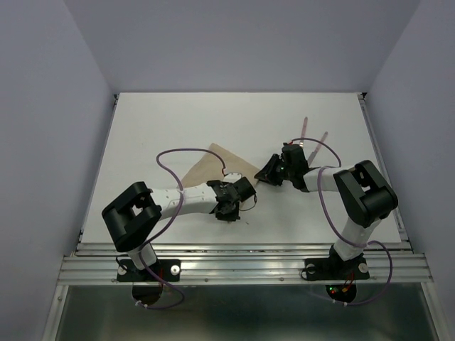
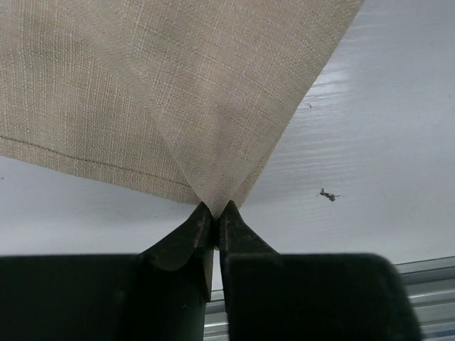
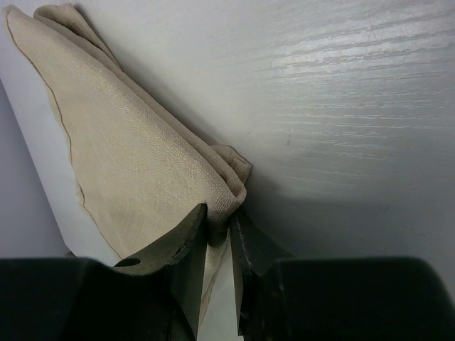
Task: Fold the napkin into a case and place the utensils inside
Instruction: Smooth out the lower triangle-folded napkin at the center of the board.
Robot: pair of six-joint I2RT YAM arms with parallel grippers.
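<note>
The tan napkin (image 1: 212,168) lies partly folded into a triangle at the table's middle. My left gripper (image 1: 229,204) is at its near right side and is shut on a pointed corner of the napkin (image 2: 178,85), which fans out away from the fingertips (image 2: 202,217). My right gripper (image 1: 265,173) is at the napkin's right end and is shut on a thick folded edge of the napkin (image 3: 128,156), with several layers between the fingers (image 3: 192,220). Two utensils with pinkish-red handles, one (image 1: 304,128) beside the other (image 1: 323,138), lie behind the right gripper, outside the cloth. No finished case shows.
A metal rail (image 1: 242,249) runs along the table's near edge. White walls close the table's back and sides. A small dark speck (image 2: 328,194) lies on the white table near the left gripper. Purple cables loop over both arms.
</note>
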